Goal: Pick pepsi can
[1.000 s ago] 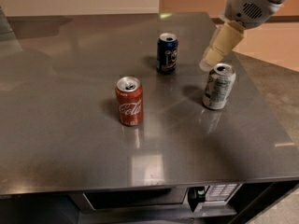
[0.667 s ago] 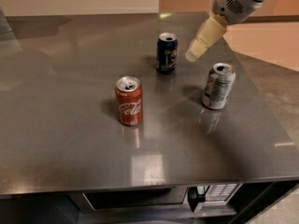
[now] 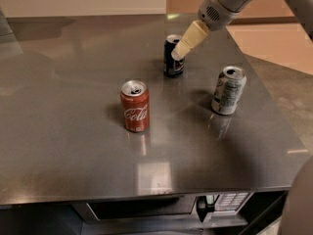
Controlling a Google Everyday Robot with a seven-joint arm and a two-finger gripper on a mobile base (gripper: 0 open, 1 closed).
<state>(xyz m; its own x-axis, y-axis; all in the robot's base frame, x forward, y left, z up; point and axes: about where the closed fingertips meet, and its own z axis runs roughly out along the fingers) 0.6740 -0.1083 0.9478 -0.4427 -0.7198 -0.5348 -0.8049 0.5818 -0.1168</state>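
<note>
The pepsi can (image 3: 172, 63) is dark navy with a silver top and stands upright at the back middle of the grey steel table (image 3: 68, 131). My gripper (image 3: 179, 52) comes down from the upper right on a white arm. Its cream fingertips reach the can's upper right rim and cover part of it.
A red Coca-Cola can (image 3: 134, 105) stands upright in front of and left of the pepsi can. A silver-white can with dark print (image 3: 228, 90) stands to the right. The table's right edge runs near that can. A microwave-like appliance (image 3: 161, 207) sits under the front edge.
My gripper has moved left from above the silver-white can to the top of the pepsi can. The three cans have not moved.
</note>
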